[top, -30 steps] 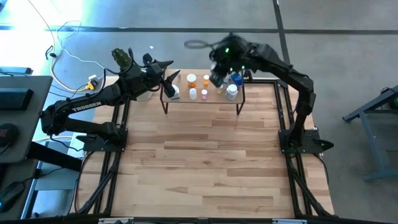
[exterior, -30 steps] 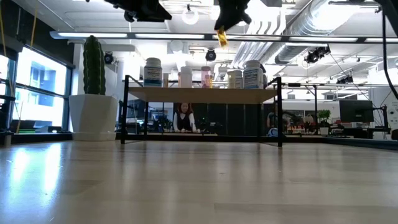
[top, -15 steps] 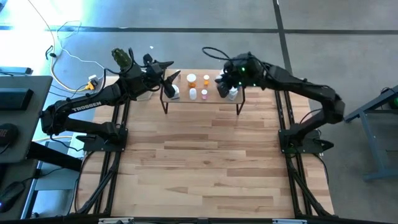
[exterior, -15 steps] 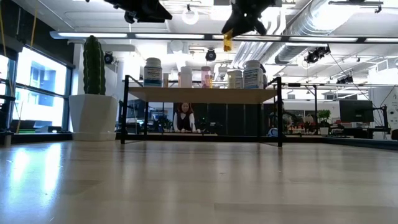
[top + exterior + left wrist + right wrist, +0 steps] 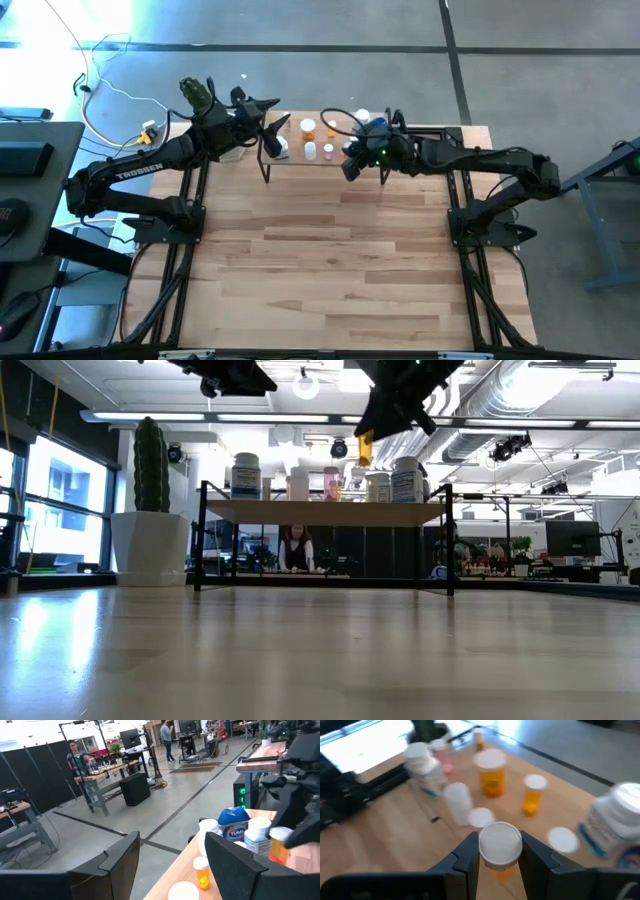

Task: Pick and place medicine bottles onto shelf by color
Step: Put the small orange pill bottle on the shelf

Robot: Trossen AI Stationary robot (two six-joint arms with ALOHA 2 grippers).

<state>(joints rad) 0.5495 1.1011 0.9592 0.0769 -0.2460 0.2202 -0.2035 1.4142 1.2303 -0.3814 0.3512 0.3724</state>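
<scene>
two arms are up by the shelf (image 5: 300,160) at the far end of the table (image 5: 330,260). the right gripper (image 5: 500,862) is pinched tight on a little orange bottle (image 5: 500,847) with a white cap, holding it in the air just above the shelf, as the low view shows (image 5: 365,448). the other medicine bottles (image 5: 491,774) stand close together on the shelf, with orange ones right near the held one. the left gripper (image 5: 170,860) waits by the shelf's left end with its fingers apart and nothing in them. what could go wrong, i think: the shelf is crowded, so if the held bottle comes down in the wrong spot it could bump a standing bottle and knock it over. it could also land on another cap and tip. and if the fingers let go too high, it might bounce and roll off.
</scene>
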